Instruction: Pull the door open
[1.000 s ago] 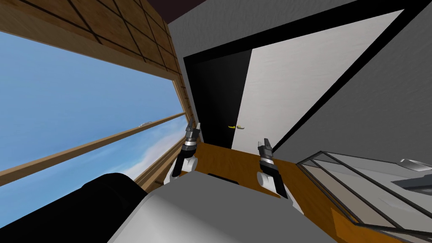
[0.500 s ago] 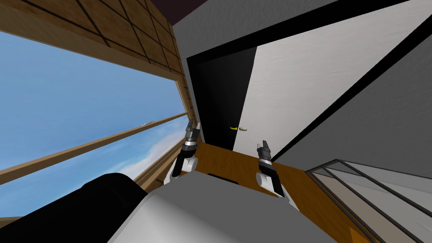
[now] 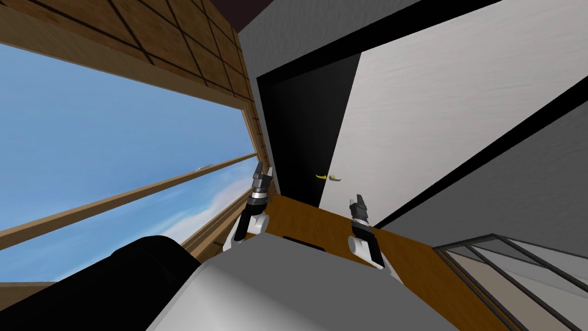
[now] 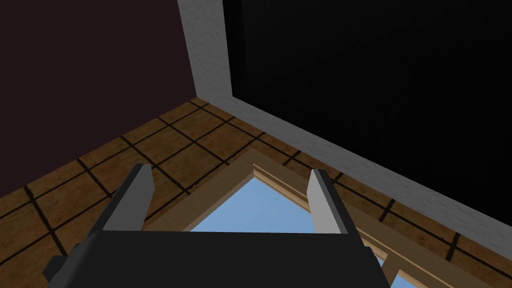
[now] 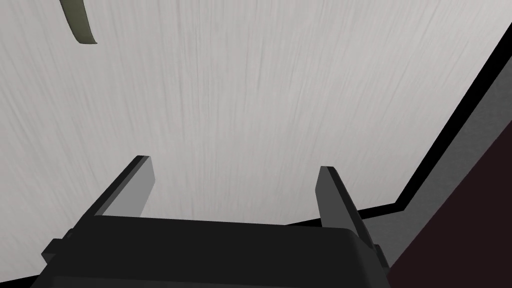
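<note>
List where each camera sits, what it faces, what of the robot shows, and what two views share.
Head view: on the head, steeply down and forward at the white door, black area and window; both forearms, left pincer, right pincer.
Left wrist view: on the left hand, facing the tiled wall and window corner; open fingers.
Right wrist view: on the right hand, facing the door; open fingers.
Shared: head and right wrist views both show the door and its handle.

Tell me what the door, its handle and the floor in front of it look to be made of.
Door: pale grey-white, matt, with fine lengthwise streaks like grain; perhaps painted wood. Handle: yellowish lever, brass-like, too small to be sure. Floor: warm brown, smooth, probably wood.
</note>
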